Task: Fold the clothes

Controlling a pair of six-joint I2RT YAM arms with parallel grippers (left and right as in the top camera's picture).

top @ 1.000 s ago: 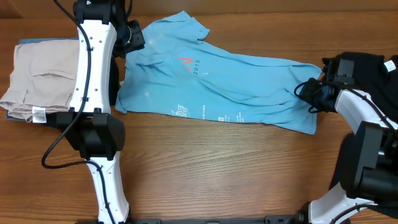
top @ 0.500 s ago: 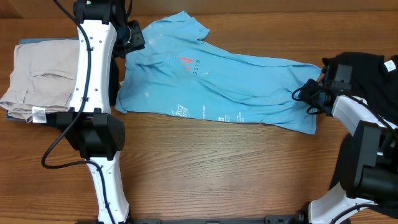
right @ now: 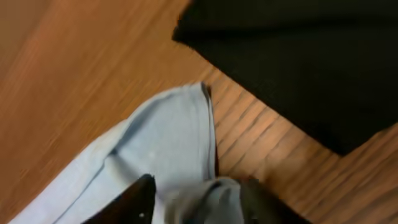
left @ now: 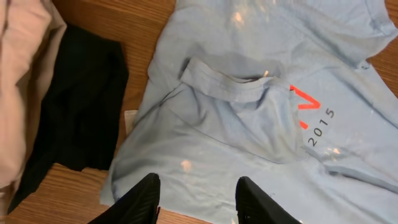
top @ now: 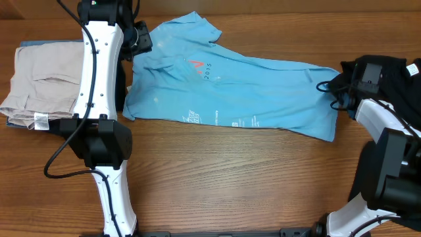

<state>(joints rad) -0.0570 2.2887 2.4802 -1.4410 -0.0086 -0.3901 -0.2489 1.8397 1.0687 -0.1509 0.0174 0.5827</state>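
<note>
**Item:** shirt (top: 250, 92), light blue, spread flat and slantwise on the table (top: 230, 184). Collar end to the left, hem end to the right.

**Left gripper** (left: 196, 200): over the collar end. Jaws parted, holding nothing. Flat shirt cloth shows between the fingers, just below the collar.

**Right gripper** (right: 198, 202): at the far-right hem corner. Jaws parted, with a raised fold of the hem lying loose between the fingers.

**Adjacent:**
- Trousers (top: 39, 79), beige, lie left of the shirt.
- Black cloth (right: 298, 62) lies on the wood just beyond the hem corner.
- Dark cloth (left: 81, 99) lies beside the shirt's shoulder, between shirt and trousers.

**Obscured:**
- The left arm (top: 99, 79) crosses the shirt's left edge and part of the trousers in the overhead view.
- A red mark and "2015" are legible near the collar. The white print near the lower edge is too small to read.
- The right wrist view is blurred.
- The frame edge cuts off the fingers of both grippers at the base.
</note>
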